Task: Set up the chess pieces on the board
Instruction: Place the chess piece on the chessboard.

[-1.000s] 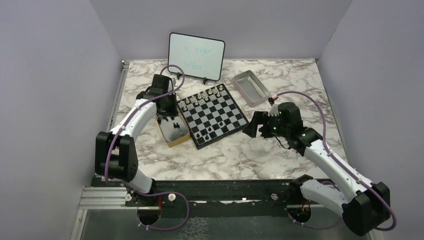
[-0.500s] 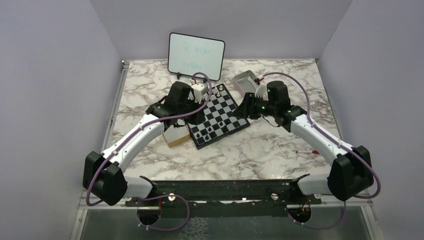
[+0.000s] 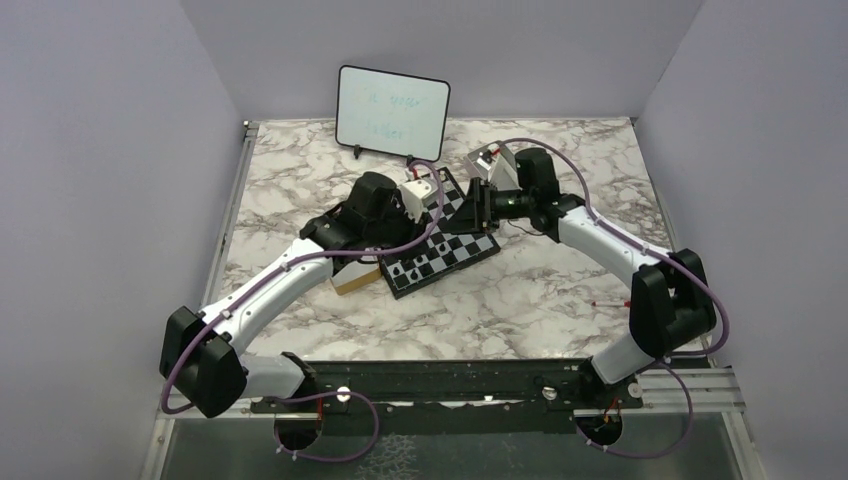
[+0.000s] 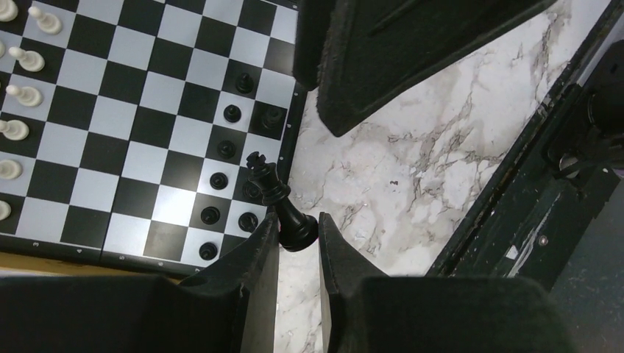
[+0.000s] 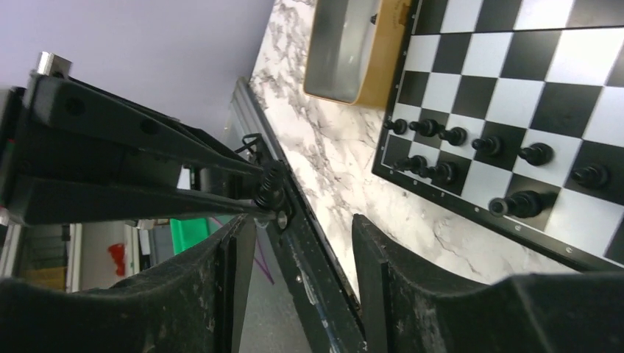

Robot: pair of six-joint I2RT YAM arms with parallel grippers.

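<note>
Move just made: the left gripper [image 4: 298, 237] and the right gripper [image 5: 302, 235] now both hang over the board [image 4: 132, 95]. A second ago the left was down at the wooden box [image 3: 352, 280] and the right was out beside the board.
Left hold: clamped on the base of a black piece [image 4: 276, 198]. The piece is tilted, its head leaning over the board's black end, and it is carried at the rim.
Right hold: jaws narrowed from wide to about half apart, with nothing between them, over the board's right corner.
Meaning: the pick looks done, so setting this piece on a back-row square is the step in hand.
Board state: white pieces [image 4: 29, 59] line the far side. The black chess pieces [image 4: 218, 180] stand in two rows at the near edge, the outer row with gaps.
In the way: the right gripper's pads sit close by that same end, and the standing pawns crowd the free squares.
Around: whiteboard [image 3: 392, 110]; metal tray [image 3: 488, 158], mostly hidden; red pen [image 3: 610, 302].
</note>
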